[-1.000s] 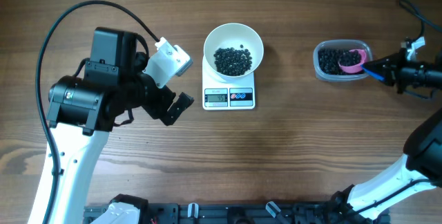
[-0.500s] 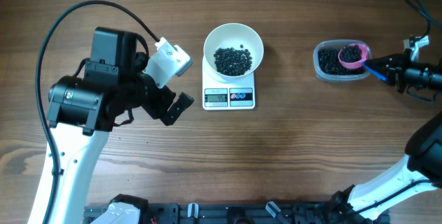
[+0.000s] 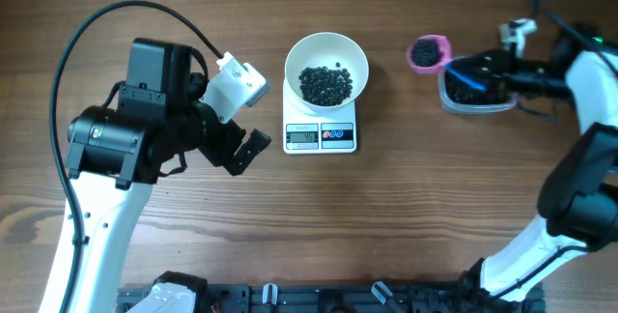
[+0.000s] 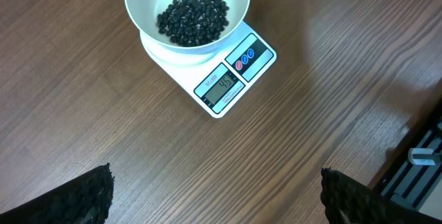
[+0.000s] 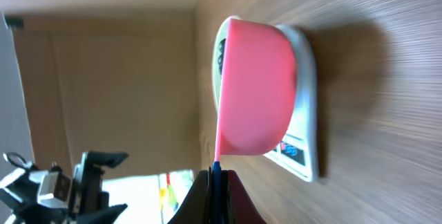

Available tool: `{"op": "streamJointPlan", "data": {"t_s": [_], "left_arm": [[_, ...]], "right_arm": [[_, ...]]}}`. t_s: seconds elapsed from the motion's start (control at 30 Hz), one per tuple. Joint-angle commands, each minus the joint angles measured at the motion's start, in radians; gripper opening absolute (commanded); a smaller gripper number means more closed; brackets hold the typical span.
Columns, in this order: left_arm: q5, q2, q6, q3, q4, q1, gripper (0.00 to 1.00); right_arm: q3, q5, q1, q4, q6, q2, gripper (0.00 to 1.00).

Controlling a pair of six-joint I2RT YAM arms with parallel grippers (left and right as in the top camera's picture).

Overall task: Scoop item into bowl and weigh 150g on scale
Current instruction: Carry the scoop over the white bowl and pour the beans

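Right gripper: clenched on the thin blue handle of my pink scoop.
Scoop is loaded and hangs above the wooden table, just beside the clear tub on its bowl side.
Tub is partly hidden under my right arm.
White bowl sits on the white scale, with 1 loose pile of black beads in its bottom.
Scale display looks like 45 from the left wrist.
Left gripper: spread wide and empty, hanging over the table left of the scale.
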Motion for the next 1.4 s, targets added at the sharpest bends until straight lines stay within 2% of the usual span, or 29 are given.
{"op": "streamJointPlan", "data": {"t_s": [0.0, 0.2, 0.33, 0.77, 0.9, 1.1, 1.37], "left_arm": [[0.002, 0.003, 0.016, 0.016, 0.000, 0.006, 1.00], [0.002, 0.003, 0.016, 0.016, 0.000, 0.006, 1.00], [0.002, 0.003, 0.016, 0.016, 0.000, 0.006, 1.00], [0.002, 0.003, 0.016, 0.016, 0.000, 0.006, 1.00], [0.002, 0.003, 0.016, 0.016, 0.000, 0.006, 1.00], [0.002, 0.003, 0.016, 0.016, 0.000, 0.006, 1.00], [0.002, 0.003, 0.016, 0.016, 0.000, 0.006, 1.00]], "right_arm": [[-0.002, -0.055, 0.114, 0.075, 0.122, -0.062, 0.05], [-0.002, -0.034, 0.308, 0.351, 0.376, -0.092, 0.04], [-0.002, 0.100, 0.401, 0.446, 0.419, -0.092, 0.04], [-0.002, 0.719, 0.628, 0.483, 0.203, -0.092, 0.04], [-0.002, 0.774, 0.678, 0.487, 0.104, -0.092, 0.04], [-0.002, 0.769, 0.711, 0.484, 0.108, -0.092, 0.04], [-0.002, 0.634, 0.711, 0.481, 0.134, -0.092, 0.04]]}}
